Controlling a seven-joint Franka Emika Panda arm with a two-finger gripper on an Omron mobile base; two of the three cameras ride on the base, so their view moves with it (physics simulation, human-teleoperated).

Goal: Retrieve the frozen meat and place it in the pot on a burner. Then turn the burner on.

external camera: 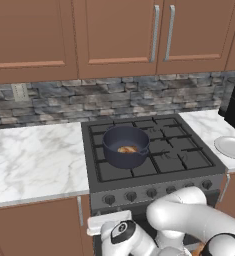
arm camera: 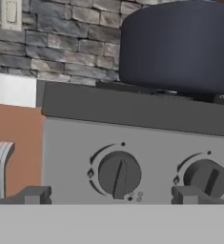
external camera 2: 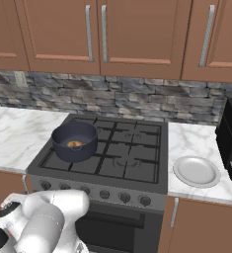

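Where black grates sit, round deep pot (external camera: 125, 146), lumpy orange meat (external camera: 127, 149).

Open fingers (arm camera: 37, 195) flank the left knob (arm camera: 119, 174) with nothing between; the pot (arm camera: 180, 47) stands above, on the cooktop's front-left burner (external camera: 120, 167).

End effector (arm camera: 111, 195) low (jaws spread).

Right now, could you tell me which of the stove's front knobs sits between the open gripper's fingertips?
The leftmost knob, below the pot. It sits between the gripper's fingertips, while its neighbour lies off to the right.
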